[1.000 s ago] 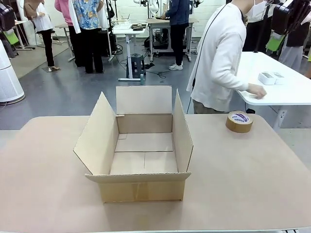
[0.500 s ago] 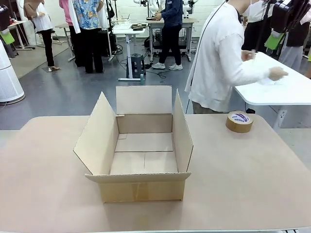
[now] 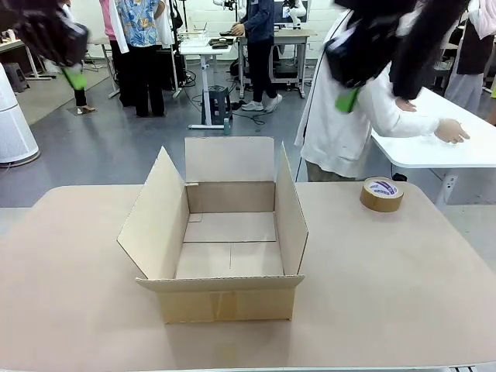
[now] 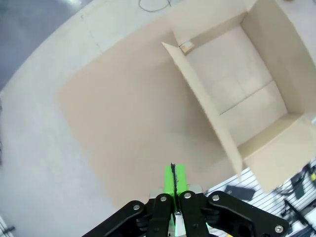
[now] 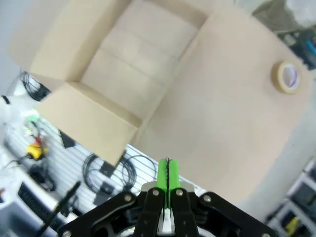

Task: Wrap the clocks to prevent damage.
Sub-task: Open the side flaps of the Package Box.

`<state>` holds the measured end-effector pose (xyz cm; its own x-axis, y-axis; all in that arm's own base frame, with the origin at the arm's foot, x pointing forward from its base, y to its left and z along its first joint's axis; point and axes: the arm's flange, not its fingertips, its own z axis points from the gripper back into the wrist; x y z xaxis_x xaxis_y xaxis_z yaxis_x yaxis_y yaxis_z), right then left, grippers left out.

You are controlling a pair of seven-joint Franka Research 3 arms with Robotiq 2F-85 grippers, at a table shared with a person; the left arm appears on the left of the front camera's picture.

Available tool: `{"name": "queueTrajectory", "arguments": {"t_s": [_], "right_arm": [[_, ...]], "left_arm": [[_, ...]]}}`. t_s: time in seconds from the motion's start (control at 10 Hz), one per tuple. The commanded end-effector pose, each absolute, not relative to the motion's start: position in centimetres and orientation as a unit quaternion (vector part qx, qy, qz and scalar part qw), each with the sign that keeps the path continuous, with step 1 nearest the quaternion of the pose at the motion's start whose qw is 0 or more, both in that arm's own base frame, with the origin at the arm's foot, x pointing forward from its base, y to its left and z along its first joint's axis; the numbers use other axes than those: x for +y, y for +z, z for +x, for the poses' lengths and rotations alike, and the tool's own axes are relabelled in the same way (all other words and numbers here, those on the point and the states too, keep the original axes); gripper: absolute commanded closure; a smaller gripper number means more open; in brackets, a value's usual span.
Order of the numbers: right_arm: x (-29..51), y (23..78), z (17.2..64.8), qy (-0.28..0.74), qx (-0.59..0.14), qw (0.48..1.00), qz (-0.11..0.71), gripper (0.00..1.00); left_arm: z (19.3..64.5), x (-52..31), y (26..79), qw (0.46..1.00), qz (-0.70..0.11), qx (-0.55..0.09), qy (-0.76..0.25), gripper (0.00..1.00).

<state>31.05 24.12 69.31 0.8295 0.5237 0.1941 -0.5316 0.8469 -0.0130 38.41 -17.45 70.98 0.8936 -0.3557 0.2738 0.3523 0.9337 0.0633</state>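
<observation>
Progress: nothing is being wrapped yet. The cardboard box (image 3: 230, 232) is sitting open and empty in the middle of the brown table (image 3: 387, 302), and the tape roll (image 3: 381, 194) is lying well apart at the far right.
Clocks: I cannot tell where they are. The person (image 3: 341, 132) is reaching a hand (image 3: 452, 132) over the white side table (image 3: 422, 151), perhaps for them.
Left gripper (image 4: 174, 174): hanging high above the table beside the box, green pads pressing together, holding nothing.
Right gripper (image 5: 167, 170): hanging high too, pads together, holding nothing.
Left to do: by my reckoning everything, from fetching to wrapping to boxing.
Hard to see: from the front both grippers are smearing into blurs, and the side table is running off the edge.
</observation>
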Motion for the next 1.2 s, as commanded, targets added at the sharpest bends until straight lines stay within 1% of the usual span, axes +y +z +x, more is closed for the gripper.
{"name": "queueTrajectory", "arguments": {"t_s": [0.0,0.2,0.4,0.5,0.6,0.7,1.0,1.1], "right_arm": [[25.9,65.4,33.1,0.204,-0.087,0.974,0.045,0.99],[26.7,61.4,34.7,0.169,-0.131,0.974,0.072,0.99],[26.6,58.2,35.8,0.146,-0.133,0.976,0.091,0.99],[26.8,57.4,36.4,0.142,-0.134,0.976,0.097,0.99],[27.0,57.8,36.5,0.147,-0.123,0.977,0.095,0.99],[26.6,58.4,36.6,0.153,-0.129,0.977,0.08,0.99],[26.7,57.9,36.7,0.153,-0.129,0.976,0.082,0.99],[27.4,56.8,36.7,0.129,-0.125,0.981,0.077,0.99]], "left_arm": [[39.0,-19.8,67.6,0.982,0.007,-0.143,-0.124,1.0],[40.6,-20.1,63.3,0.986,-0.029,-0.135,-0.095,1.0],[41.1,-20.4,59.2,0.987,-0.049,-0.141,-0.068,1.0],[41.5,-20.8,58.2,0.987,-0.061,-0.134,-0.065,1.0],[41.7,-21.1,58.6,0.987,-0.063,-0.079,-0.127,1.0],[42.1,-20.4,58.7,0.988,-0.038,-0.127,-0.079,1.0],[42.1,-20.4,58.7,0.988,-0.038,-0.127,-0.079,1.0],[42.1,-20.6,58.3,0.988,-0.047,-0.118,-0.09,1.0]]}}
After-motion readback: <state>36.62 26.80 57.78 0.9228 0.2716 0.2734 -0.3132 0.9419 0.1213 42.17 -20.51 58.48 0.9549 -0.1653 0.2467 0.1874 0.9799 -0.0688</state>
